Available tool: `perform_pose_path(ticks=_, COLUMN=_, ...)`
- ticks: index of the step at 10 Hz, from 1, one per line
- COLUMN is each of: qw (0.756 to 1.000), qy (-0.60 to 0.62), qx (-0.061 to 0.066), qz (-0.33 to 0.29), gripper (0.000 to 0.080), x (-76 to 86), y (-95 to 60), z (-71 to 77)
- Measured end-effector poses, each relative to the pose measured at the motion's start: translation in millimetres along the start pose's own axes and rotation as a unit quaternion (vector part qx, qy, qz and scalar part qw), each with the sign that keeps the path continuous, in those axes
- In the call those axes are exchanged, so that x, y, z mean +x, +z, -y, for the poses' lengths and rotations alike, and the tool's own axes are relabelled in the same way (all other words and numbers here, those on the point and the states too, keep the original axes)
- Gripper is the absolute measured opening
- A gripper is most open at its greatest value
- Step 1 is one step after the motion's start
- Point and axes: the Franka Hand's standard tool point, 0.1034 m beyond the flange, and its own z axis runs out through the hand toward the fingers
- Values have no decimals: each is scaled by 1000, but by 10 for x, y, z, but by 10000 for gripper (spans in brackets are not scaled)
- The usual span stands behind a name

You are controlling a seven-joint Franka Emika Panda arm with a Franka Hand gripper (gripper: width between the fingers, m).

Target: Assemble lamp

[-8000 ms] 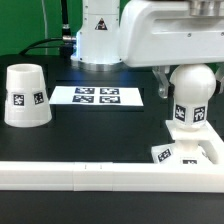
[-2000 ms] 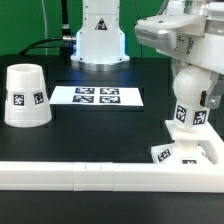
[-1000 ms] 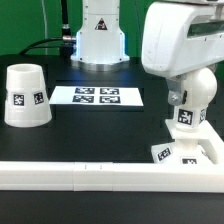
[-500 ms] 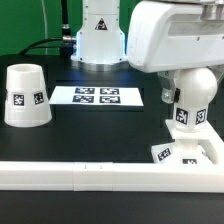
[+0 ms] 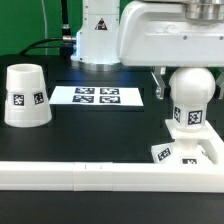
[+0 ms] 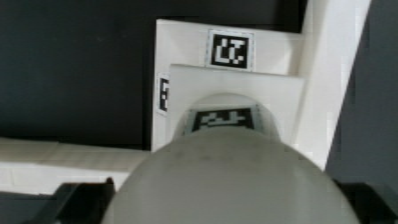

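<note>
The bulb [image 5: 190, 100] stands upright on the flat square base [image 5: 205, 155] at the exterior view's right, close to the rail. My gripper [image 5: 186, 88] comes down from above, and its jaws sit on either side of the bulb's round head, shut on it. One dark finger [image 5: 159, 86] shows on each side of the head. In the wrist view the bulb [image 6: 222, 170] fills the space between my fingers [image 6: 80, 198], with the tagged base [image 6: 187, 95] below it. The conical shade [image 5: 25, 95] stands alone at the exterior view's left.
The long white rail [image 5: 90, 173] runs along the front, against the base. The marker board [image 5: 97, 96] lies flat in the middle. The robot's pedestal [image 5: 98, 40] stands behind it.
My wrist has turned round over the bulb's head, so the broad white housing now faces the camera. The bulb, base and shade stay in the same places.
</note>
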Motion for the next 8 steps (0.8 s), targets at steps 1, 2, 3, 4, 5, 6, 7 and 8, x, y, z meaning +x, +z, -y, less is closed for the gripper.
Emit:
perform_pose_path(ticks=1, qw=999, qy=54, qx=1, qz=0, gripper=574, x=-1, y=3, z=3)
perform_pose_path(ticks=2, qw=993, qy=115, qx=2, qz=0, gripper=574, x=-8, y=7, z=14)
perform_pose_path(ticks=3, qw=985, qy=173, qx=5, qz=2, gripper=574, x=-13, y=10, z=24)
perform_pose_path(ticks=4, qw=976, qy=215, qx=9, qz=6, gripper=574, x=-23, y=13, z=32)
perform_pose_path(ticks=5, qw=965, qy=263, qx=13, qz=11, gripper=574, x=-34, y=17, z=39)
perform_pose_path(ticks=6, qw=951, qy=310, qx=15, qz=15, gripper=574, x=-39, y=17, z=47)
perform_pose_path(ticks=7, qw=930, qy=367, qx=20, qz=19, gripper=574, x=-40, y=18, z=50)
perform_pose_path(ticks=8, qw=913, qy=406, qx=22, qz=22, gripper=574, x=-41, y=18, z=51)
